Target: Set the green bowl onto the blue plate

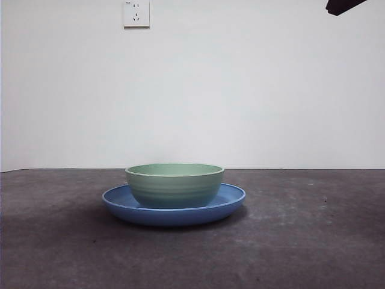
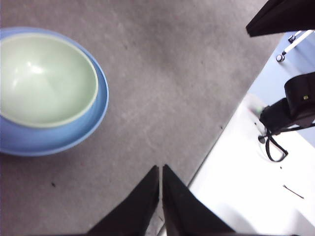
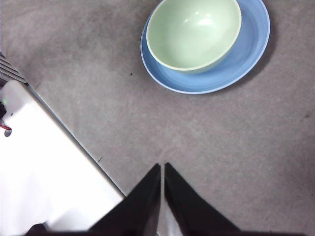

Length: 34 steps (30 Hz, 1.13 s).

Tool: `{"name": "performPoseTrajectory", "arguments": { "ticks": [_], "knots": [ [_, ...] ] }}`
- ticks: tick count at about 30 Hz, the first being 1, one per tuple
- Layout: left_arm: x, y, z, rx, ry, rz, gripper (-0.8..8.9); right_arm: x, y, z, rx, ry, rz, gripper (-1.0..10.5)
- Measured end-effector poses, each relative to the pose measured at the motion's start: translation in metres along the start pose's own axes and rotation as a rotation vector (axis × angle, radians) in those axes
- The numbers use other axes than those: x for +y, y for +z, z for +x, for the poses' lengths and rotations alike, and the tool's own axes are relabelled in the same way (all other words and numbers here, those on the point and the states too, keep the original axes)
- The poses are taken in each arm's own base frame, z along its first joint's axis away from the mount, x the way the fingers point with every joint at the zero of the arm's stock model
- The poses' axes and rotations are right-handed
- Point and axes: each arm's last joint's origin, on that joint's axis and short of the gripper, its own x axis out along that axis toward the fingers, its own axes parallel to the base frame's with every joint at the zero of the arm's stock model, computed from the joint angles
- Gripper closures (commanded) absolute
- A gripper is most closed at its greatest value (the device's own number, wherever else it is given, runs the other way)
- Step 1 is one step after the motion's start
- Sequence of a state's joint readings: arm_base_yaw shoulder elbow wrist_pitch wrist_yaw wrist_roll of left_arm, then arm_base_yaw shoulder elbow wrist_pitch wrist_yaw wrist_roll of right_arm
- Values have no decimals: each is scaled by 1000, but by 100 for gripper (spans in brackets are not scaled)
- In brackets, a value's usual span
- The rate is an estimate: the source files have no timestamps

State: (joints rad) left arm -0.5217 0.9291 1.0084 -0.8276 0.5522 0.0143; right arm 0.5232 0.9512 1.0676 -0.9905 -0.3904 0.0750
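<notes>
The green bowl (image 1: 174, 183) stands upright inside the blue plate (image 1: 231, 198) at the middle of the table, empty. From the left wrist view the bowl (image 2: 44, 78) sits in the plate (image 2: 74, 132) well away from my left gripper (image 2: 161, 169), whose jaws are shut with nothing between them. In the right wrist view the bowl (image 3: 193, 33) rests a little off-centre on the plate (image 3: 246, 54), far from my right gripper (image 3: 162, 167), which is also shut and empty. Only a black arm tip (image 1: 344, 6) shows in the front view's top right corner.
The dark grey table (image 1: 313, 241) ends at a white wall with a power socket (image 1: 136, 13). In the wrist views the table's edge (image 2: 216, 142) borders a white floor, with black gear (image 2: 290, 105) beyond it.
</notes>
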Motion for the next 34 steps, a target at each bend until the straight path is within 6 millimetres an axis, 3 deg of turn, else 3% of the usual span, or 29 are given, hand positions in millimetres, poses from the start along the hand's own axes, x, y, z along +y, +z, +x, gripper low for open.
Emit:
{"name": "performPoseTrajectory", "arguments": {
  "ticks": [7, 12, 16, 20, 23, 27, 34],
  "knots": [
    [-1, 5, -8, -84, 30, 69, 804, 0, 1, 0, -14, 1, -6, 940],
    [0, 15, -38, -350, 208, 184, 804, 0, 1, 0, -14, 1, -6, 940],
    [-1, 9, -64, -605, 388, 298, 804, 0, 1, 0, -14, 1, -6, 940],
    [6, -16, -76, -809, 644, 336, 804, 0, 1, 0, -14, 1, -6, 940],
    [12, -41, -75, -889, 795, 324, 804, 0, 1, 0, -14, 1, -6, 940],
    [26, -78, -58, -867, 900, 265, 804, 0, 1, 0, -14, 1, -6, 940],
    [50, -132, -21, -797, 931, 210, 804, 0, 1, 0, -14, 1, -6, 940]
  ]
}}
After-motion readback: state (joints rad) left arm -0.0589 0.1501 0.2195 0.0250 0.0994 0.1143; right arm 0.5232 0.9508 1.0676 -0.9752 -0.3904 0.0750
